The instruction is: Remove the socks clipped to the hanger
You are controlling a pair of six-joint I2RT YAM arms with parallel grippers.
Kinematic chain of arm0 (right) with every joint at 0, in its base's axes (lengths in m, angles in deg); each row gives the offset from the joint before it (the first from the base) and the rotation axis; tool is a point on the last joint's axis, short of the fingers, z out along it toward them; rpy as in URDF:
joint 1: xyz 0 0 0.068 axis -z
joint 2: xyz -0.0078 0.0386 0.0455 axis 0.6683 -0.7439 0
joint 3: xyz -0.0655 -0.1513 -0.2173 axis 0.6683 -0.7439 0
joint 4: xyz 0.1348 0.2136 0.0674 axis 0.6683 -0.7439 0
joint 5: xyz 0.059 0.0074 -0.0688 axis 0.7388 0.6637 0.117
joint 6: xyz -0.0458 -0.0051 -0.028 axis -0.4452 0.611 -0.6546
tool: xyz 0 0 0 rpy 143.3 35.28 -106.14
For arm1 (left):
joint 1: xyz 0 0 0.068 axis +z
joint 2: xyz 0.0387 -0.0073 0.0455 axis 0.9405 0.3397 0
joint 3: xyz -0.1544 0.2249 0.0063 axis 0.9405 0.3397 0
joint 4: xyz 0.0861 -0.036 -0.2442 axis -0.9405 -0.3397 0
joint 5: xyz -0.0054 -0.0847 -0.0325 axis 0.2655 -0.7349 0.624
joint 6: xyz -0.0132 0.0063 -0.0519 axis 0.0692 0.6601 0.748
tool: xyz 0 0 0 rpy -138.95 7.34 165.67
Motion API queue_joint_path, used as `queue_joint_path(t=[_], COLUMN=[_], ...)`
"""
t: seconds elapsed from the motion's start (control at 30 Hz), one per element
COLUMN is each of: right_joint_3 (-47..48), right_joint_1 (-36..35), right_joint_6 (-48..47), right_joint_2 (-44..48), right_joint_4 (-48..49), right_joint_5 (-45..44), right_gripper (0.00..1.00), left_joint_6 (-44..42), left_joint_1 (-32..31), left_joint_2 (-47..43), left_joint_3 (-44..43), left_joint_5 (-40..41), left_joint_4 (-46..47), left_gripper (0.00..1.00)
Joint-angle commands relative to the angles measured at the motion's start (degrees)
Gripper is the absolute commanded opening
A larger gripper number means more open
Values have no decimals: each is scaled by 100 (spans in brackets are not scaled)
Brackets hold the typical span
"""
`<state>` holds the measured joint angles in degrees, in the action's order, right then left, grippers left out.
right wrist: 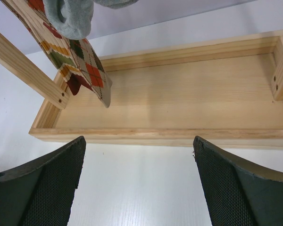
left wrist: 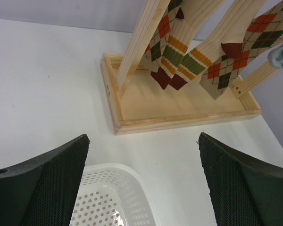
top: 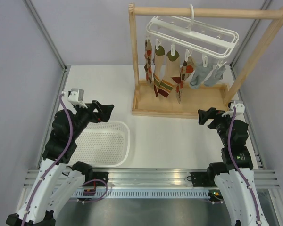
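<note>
Left gripper (top: 107, 112) gapes wide at centre-left above the perforated basket's (top: 126, 141) top rim, with bare table (top: 160, 141) before the wooden rack's (top: 170, 112) tray edge. Socks (top: 177, 75) hang clipped to the white hanger (top: 198, 34), upper centre. Right gripper (top: 204, 116), equally wide, sits near the tray's lower-right edge.

The socks (left wrist: 179, 49) ran off the top edge of both wrist views, upper ends unseen, and the basket (left wrist: 104, 188) was cropped at the left view's bottom.

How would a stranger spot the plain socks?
Find the wooden rack at the back. A white clip hanger hangs from its top rail. The grey-blue socks hang at its right end, the only unpatterned ones.
</note>
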<state>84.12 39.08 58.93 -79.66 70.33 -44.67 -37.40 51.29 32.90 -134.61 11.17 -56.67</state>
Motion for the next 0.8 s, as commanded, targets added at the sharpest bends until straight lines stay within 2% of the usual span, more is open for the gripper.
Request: queue_joint_path(t=[0.0, 0.4, 0.63, 0.77], right_joint_3=[24, 261, 1306, 1956], right_joint_1=[4, 4, 4, 4], right_joint_6=[8, -35, -237, -439], right_joint_2=[-10, -106, -422, -895], right_joint_4=[-9, -88, -246, -229], right_joint_5=[-102, -190, -638, -700], right_gripper=[98, 98, 98, 89], left_joint_6=[39, -66, -172, -207], left_joint_1=[57, 66, 75, 66], left_joint_2=[11, 63, 292, 301], left_joint_3=[-15, 29, 3, -50], left_joint_5=[2, -129, -305, -217], left_joint_4=[24, 24, -28, -125], left_gripper=[100, 100, 100, 100])
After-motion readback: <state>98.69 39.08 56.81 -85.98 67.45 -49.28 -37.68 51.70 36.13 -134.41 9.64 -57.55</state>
